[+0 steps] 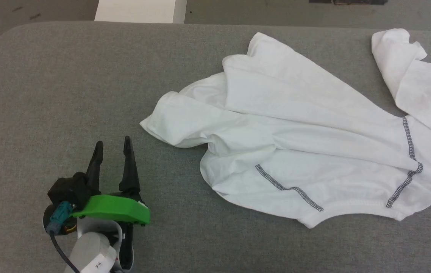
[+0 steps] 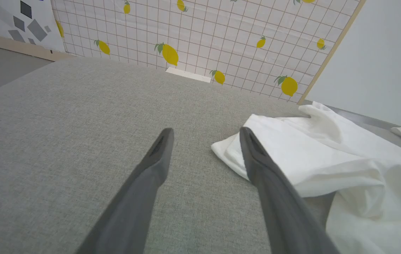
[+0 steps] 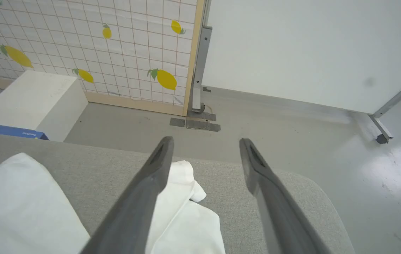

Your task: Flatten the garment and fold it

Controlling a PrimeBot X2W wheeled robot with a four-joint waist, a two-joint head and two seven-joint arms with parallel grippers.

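Stretching across the head view, the grey padded table [image 1: 67, 94] carries the garment [image 1: 295, 132], which lies on its right half, well in from the left edge. We see the white shirt rumpled rather than flat. Long creases run across its body, one layer is doubled over another in the middle, and a loose flap, perhaps a sleeve, is bunched at the far right corner. Its dark zigzag stitching [image 1: 287, 188] runs in two separate seams inward from the edge nearest us. Beyond the table's far edge stands a white box [image 1: 139, 11] on the floor, clear of the work. Our left gripper [image 1: 113, 141] hovers over bare table at the lower left, its two dark fingers spread apart with nothing between them. The shirt's nearest rounded corner lies just off to its right, not touching. In the right wrist view our right gripper [image 3: 205, 139] hangs above the table's right end, fingers likewise parted and empty, with a fold of white cloth beneath its left finger. We judge that we are in the flattening step, with the fold itself not begun, since the cloth is too crumpled and overlapped to fold neatly. The next move likely calls for each gripper to come down on an outer edge, one at the left corner and one at the bunched flap. They would then pinch a single layer and draw the shirt outward until the creases ease.
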